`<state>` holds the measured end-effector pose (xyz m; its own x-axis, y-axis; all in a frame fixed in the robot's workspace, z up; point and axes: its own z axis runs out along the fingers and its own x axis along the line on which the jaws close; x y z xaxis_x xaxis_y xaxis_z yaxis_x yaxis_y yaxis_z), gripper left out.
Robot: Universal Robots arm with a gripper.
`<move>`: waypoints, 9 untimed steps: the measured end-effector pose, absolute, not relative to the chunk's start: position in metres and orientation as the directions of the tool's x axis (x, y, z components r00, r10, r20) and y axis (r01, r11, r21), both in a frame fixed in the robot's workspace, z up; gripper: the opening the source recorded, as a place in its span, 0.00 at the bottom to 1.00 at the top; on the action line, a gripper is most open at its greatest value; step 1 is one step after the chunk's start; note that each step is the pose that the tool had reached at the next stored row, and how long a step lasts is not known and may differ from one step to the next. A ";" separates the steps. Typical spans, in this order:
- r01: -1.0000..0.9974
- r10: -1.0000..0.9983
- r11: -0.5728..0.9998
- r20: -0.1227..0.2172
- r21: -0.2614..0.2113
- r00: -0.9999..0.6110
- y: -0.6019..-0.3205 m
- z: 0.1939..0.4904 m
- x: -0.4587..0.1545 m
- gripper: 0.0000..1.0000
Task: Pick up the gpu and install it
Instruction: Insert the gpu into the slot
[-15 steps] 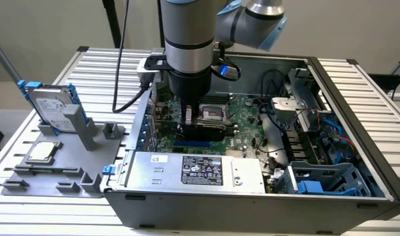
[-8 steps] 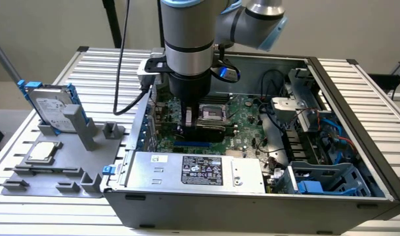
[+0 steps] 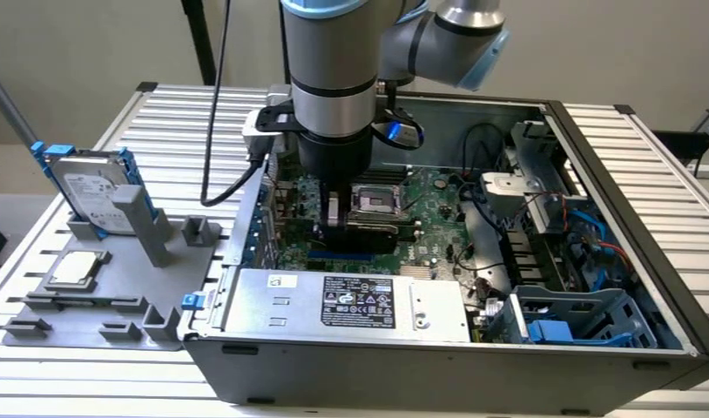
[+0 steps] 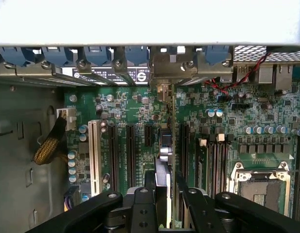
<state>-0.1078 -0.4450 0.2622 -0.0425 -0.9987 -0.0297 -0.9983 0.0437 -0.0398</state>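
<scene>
The gpu [image 4: 164, 145] shows edge-on as a thin dark blade standing upright over the motherboard's [image 4: 135, 104] black expansion slots. Its silvery bracket end [image 4: 164, 91] reaches the case's rear wall. My gripper [image 4: 167, 206] has one black finger on each side of the card's near end and is shut on it. In the exterior view the gripper [image 3: 337, 222] is down inside the open computer case [image 3: 633, 209], just to the exterior view's left of the CPU socket [image 3: 375, 198], with the dark gpu [image 3: 367, 232] below it. Whether the card sits fully in a slot I cannot tell.
A white slot [image 4: 94, 155] and empty black slots lie beside the card. The power supply [image 3: 343, 305] fills the case's near side, with cables and a blue drive cage [image 3: 576, 322] on the exterior view's right. Outside the case, a grey fixture [image 3: 111, 300] holds a blue-railed hard drive [image 3: 93, 187] and a square silver chip [image 3: 76, 268].
</scene>
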 end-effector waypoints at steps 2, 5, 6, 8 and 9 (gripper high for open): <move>-0.998 -0.999 0.044 -0.030 -0.040 -0.042 -0.445 0.262 -0.108 0.27; -0.998 -0.999 0.044 -0.030 -0.040 -0.043 -0.445 0.262 -0.108 0.27; -0.998 -0.999 0.044 -0.030 -0.040 -0.043 -0.445 0.262 -0.109 0.27; -0.998 -0.999 0.044 -0.030 -0.040 -0.043 -0.444 0.262 -0.109 0.27; -0.998 -0.999 0.044 -0.030 -0.040 -0.043 -0.444 0.262 -0.109 0.27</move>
